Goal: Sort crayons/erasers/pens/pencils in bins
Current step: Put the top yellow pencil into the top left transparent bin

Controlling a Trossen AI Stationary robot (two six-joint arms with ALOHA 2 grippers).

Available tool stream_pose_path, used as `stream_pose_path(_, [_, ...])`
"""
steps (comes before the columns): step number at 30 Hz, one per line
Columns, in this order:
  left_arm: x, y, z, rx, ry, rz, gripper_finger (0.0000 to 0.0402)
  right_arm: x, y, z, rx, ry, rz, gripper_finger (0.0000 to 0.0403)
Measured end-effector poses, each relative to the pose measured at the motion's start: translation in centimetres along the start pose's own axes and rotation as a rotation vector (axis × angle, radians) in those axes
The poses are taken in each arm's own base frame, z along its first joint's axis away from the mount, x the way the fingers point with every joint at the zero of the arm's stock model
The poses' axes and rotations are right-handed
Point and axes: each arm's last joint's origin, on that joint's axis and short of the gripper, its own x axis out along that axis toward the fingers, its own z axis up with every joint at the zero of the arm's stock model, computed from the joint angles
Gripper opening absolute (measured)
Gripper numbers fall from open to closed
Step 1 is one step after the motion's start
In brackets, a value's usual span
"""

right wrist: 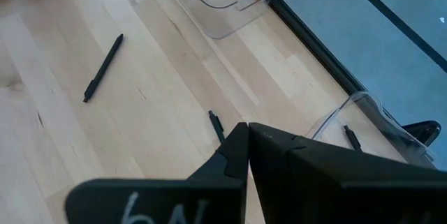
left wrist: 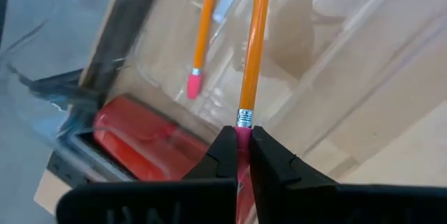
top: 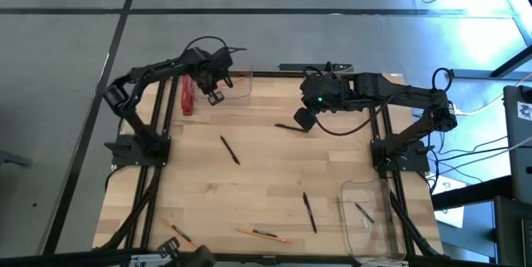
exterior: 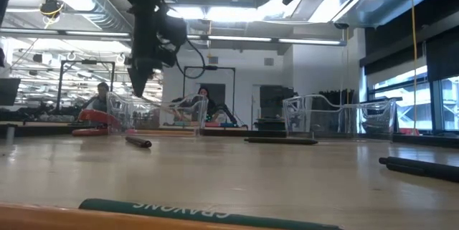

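Left wrist view: your left gripper (left wrist: 242, 155) pinched pencil (left wrist: 253, 49) by eraser end, hanging over bin (left wrist: 335, 21) at table's 11 o'clock, likely for drop; right gripper (right wrist: 246, 155) pressed together, apparently empty.

A pale wooden table (top: 249, 192) with a black frame carries everything. At its far edge sit clear bins (top: 238, 84), with a flat red bar (top: 187, 96) just beside the left one. Another clear bin (top: 366, 217) rests at the near right corner. Black pens (top: 229, 150) lie scattered across the middle, and orange pencils (top: 262, 234) lie along the near edge.
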Motion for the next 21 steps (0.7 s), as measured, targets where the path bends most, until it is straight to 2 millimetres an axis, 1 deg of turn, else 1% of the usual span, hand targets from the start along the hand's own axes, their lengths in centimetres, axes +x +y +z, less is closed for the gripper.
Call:
stream_pose_path(7, [2.1, -0.4, 0.8, 0.017, 0.069, -0.008, 0.0005, 0.0, 0.0, 0.0, 0.000, 0.000, 0.000, 0.0016])
stream_pose_path(12, [2.7, -0.5, 1.0, 0.020, 0.086, -0.010, 0.0011, 0.0, 0.0, 0.0, 0.000, 0.000, 0.000, 0.0016])
stream_pose_path(16, [2.7, -0.5, 1.0, 0.018, 0.078, -0.009, 0.0034, 0.0, 0.0, 0.0, 0.000, 0.000, 0.000, 0.0016])
stream_pose_path(21, [2.7, -0.5, 1.1, 0.017, 0.077, -0.008, 0.0072, 0.0, 0.0, 0.0, 0.000, 0.000, 0.000, 0.0016])
